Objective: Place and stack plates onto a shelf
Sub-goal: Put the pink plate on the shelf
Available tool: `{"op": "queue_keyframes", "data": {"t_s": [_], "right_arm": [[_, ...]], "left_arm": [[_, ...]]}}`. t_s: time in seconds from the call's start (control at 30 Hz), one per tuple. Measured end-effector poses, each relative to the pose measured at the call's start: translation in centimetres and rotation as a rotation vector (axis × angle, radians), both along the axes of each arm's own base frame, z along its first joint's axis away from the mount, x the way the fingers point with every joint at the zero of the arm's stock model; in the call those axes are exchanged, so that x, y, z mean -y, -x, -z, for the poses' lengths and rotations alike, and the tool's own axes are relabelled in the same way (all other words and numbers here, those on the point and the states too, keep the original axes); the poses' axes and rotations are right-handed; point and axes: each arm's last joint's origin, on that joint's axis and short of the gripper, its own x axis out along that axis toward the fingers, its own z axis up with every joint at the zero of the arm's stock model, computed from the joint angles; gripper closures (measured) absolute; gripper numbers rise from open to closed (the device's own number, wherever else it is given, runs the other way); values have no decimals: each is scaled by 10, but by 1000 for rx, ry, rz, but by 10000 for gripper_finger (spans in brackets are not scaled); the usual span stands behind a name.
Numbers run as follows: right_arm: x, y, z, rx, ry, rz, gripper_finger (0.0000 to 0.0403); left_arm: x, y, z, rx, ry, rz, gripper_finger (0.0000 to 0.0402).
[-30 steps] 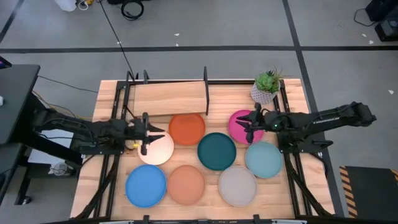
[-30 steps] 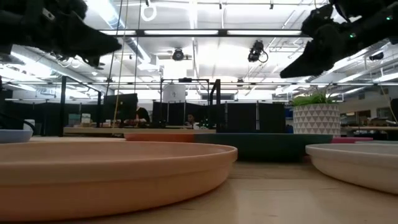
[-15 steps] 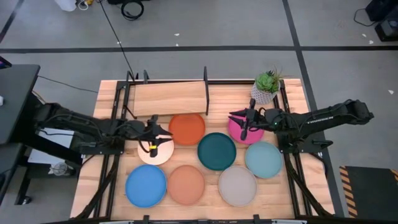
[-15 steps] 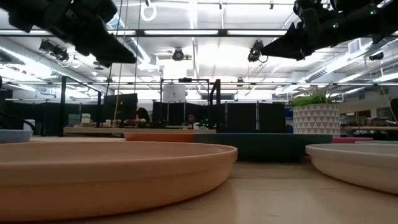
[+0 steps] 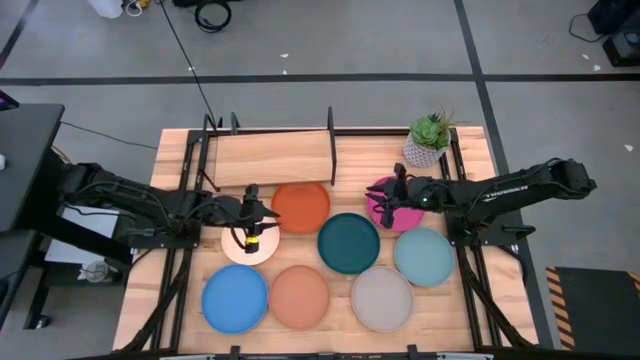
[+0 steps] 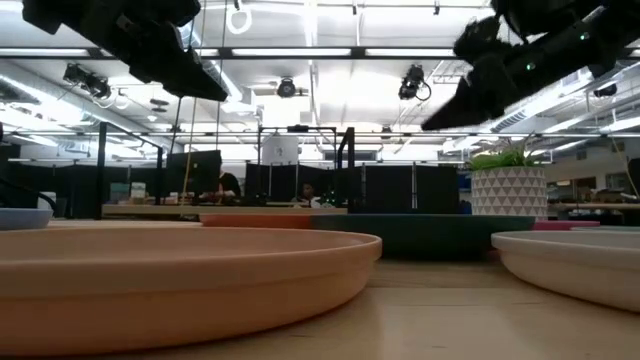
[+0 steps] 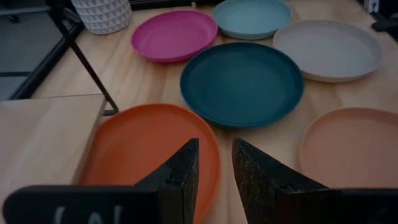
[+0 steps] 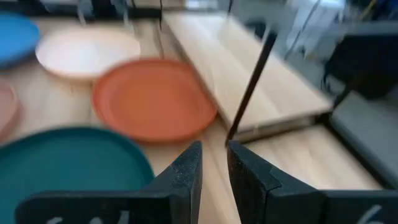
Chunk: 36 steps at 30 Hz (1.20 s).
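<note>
The chief risk from here is a poor bite on a plate rim. The plates are shallow and lie flat on the slatted wooden desk (image 5: 170,170), so a tool coming down a little off the edge could skate over the lip or push a plate into its neighbour. The round orange matte plate (image 5: 300,206) lies just beside the light wooden shelf board (image 5: 272,157), close to the thin black upright post (image 5: 331,148), so a lift made carelessly could knock that post.

Taking the orange plate as landmark: the left tool (image 5: 250,222) hangs just beside it, over the round cream plate (image 5: 250,243). Its fingers (image 7: 181,177) stand nearly closed, a narrow slit between them, gripping nothing. The right tool (image 5: 390,195) sits well to the other side, over the round magenta plate (image 5: 395,204) and near the potted plant (image 5: 428,139); its fingers (image 8: 186,175) are likewise almost together and empty.

All eight plates lie on the desk and none on the shelf: the dark teal plate (image 5: 348,243) is just beside the orange one, and the pale teal (image 5: 423,256), grey (image 5: 381,299), terracotta (image 5: 299,296) and blue (image 5: 235,298) plates lie farther from it, away from the shelf.
</note>
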Motion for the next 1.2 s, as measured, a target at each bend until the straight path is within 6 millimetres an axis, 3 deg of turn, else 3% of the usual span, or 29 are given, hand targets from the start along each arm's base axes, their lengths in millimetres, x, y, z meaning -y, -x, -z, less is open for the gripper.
{"op": "queue_keyframes", "data": {"t_s": [0.37,0.53,0.83,1.07,1.2], "right_arm": [[-1,-3,20,-311,-135,62,314],[-7,-11,27,-484,-256,39,281],[-23,-25,45,-763,-279,60,226],[-26,-27,50,-808,-299,62,233],[-25,-22,42,-788,-320,89,240]], "left_arm": [[-15,-2,0,-16,-114,-12,299],[-18,-2,-1,-16,-135,-18,299],[-19,-2,-1,-11,-133,-22,299],[-19,-2,-1,-11,-134,-22,299],[-19,-2,-1,-9,-134,-23,299]]}}
